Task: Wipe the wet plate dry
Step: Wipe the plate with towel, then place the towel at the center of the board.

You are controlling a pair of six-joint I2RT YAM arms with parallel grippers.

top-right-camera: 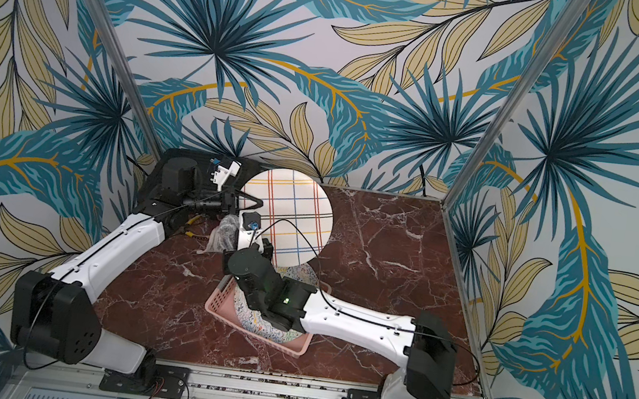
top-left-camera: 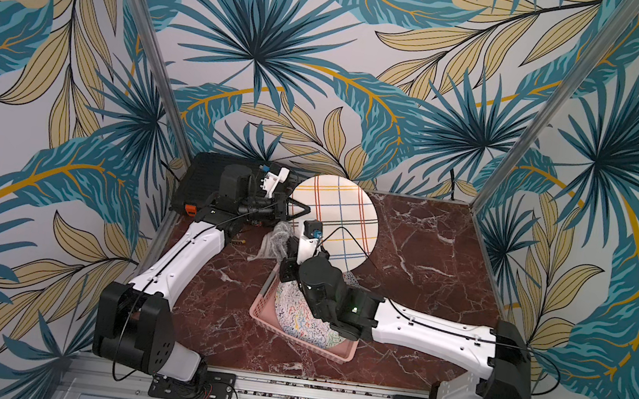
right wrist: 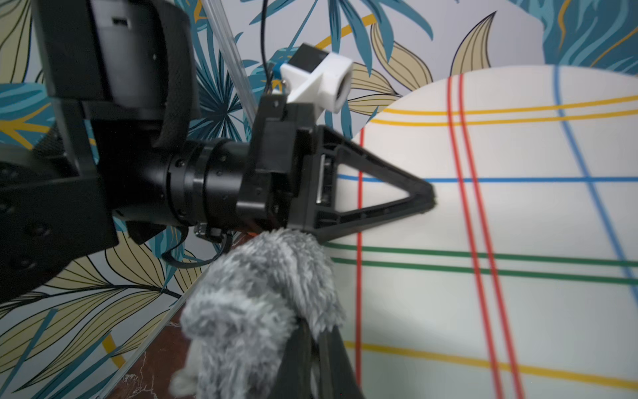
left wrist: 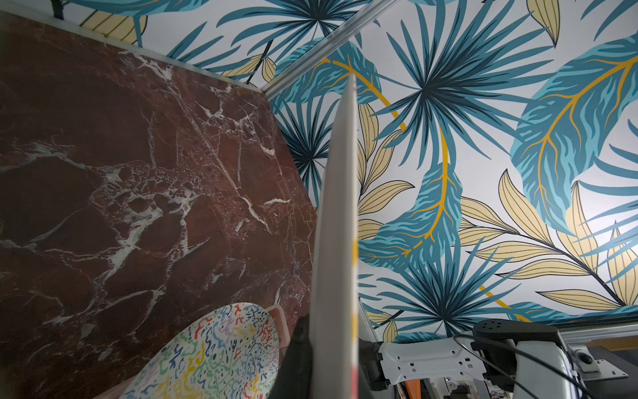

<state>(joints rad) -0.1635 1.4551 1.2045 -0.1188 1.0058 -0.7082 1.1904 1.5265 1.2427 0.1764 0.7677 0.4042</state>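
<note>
"Up at the back of the worktop (top-left-camera: pixel 406 262), what's being held?"

"That's the checked plate (top-left-camera: pixel 343 212), upright on its edge, face turned to the front. The left fingers (right wrist: pixel 419 197) are clamped on its rim."

"And the other arm?"

"The right fingers (right wrist: pixel 303 342) are pinched tight on a fluffy grey cloth (right wrist: pixel 255 304), just beside the plate's lower edge. I can't tell whether the cloth touches it."

"Anything underneath?"

"Yes, a pink basket (top-left-camera: pixel 264 294) with a squiggle-patterned plate (top-left-camera: pixel 294 314) lying in it."

You have a smooth, matt-looking plate (top-left-camera: pixel 350 204); a shaggy grey cloth (right wrist: pixel 255 293) (fluffy pile); a polished marble-look table (top-left-camera: pixel 426 265); a pink plastic basket (top-left-camera: pixel 263 298).
</note>
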